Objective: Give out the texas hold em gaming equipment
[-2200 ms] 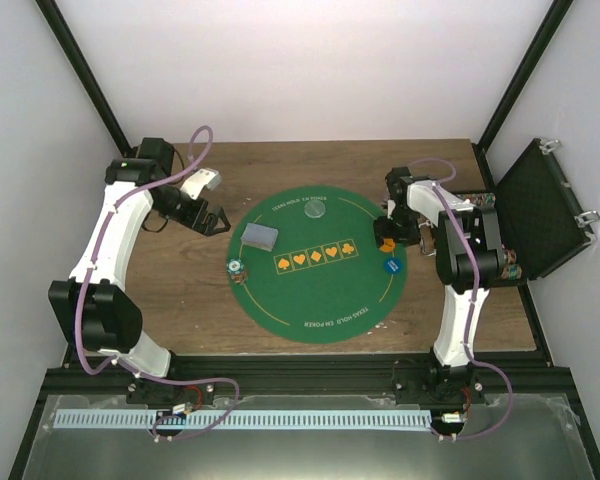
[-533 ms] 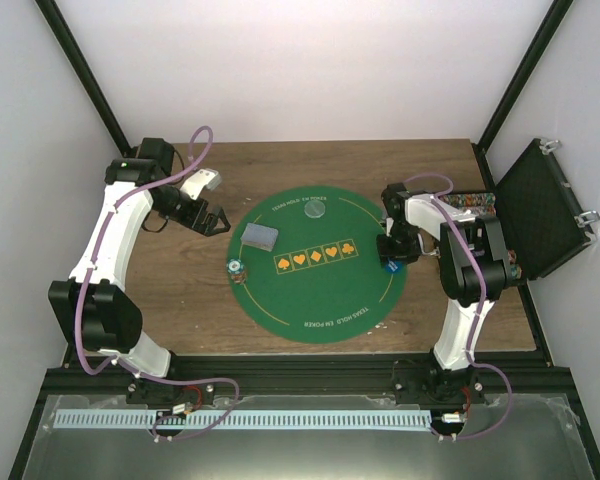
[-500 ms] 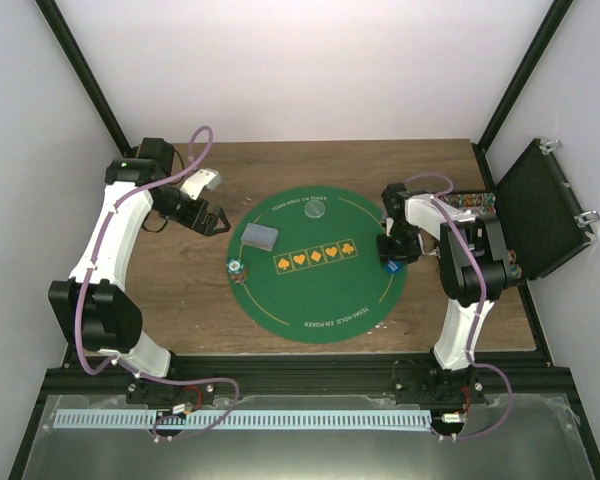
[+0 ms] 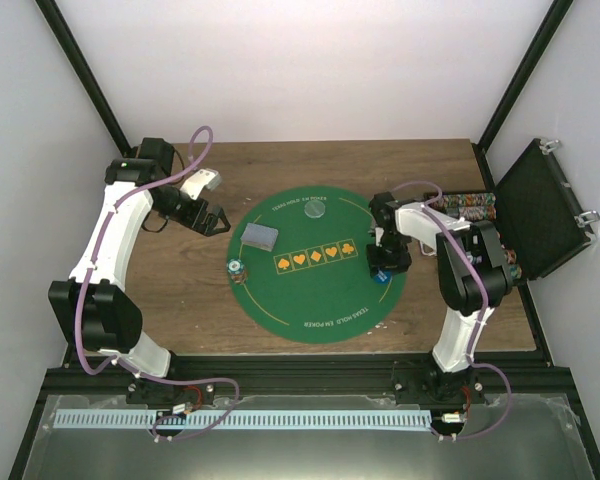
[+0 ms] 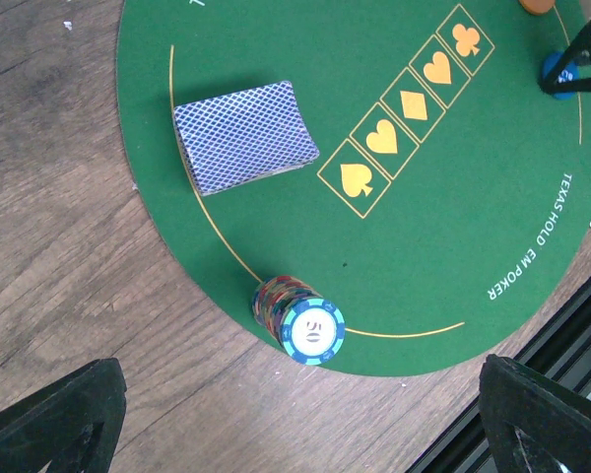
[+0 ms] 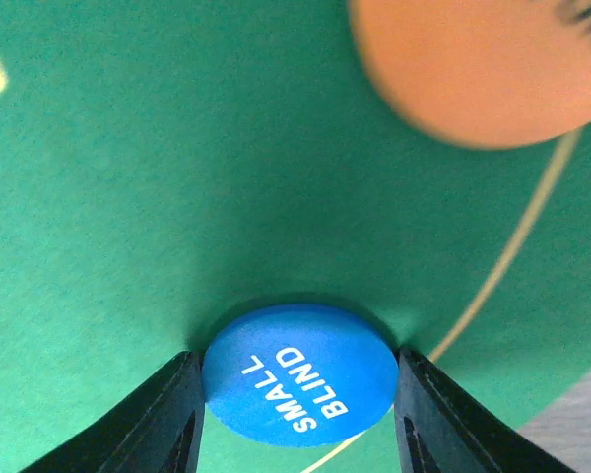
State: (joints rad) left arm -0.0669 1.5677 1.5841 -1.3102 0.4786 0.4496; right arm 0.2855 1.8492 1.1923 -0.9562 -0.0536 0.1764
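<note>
My right gripper (image 6: pixel 297 360) is shut on a blue disc (image 6: pixel 295 386) marked SMALL BLIND, one finger (image 6: pixel 167 419) against each side of it, low over the green mat (image 6: pixel 128 197). An orange disc (image 6: pixel 473 64) lies just beyond it. In the top view this gripper (image 4: pixel 380 264) is at the mat's right side. A blue-backed deck of cards (image 4: pixel 261 236) and a stack of poker chips (image 4: pixel 237 268) sit on the mat's left part, and a clear-grey disc (image 4: pixel 318 210) near its far edge. My left gripper (image 4: pixel 216 219) hangs open and empty, left of the deck (image 5: pixel 246 136) and chip stack (image 5: pixel 300 317).
An open black case (image 4: pixel 545 205) stands at the table's right edge, with rows of chips (image 4: pixel 475 205) in it. The round mat (image 4: pixel 320 300) covers the middle of the wooden table (image 4: pixel 180 320). A black frame rail runs along the near edge.
The right gripper came away from the orange disc, closed on the blue disc and shifted a little left over the mat with it. The left arm has not moved.
</note>
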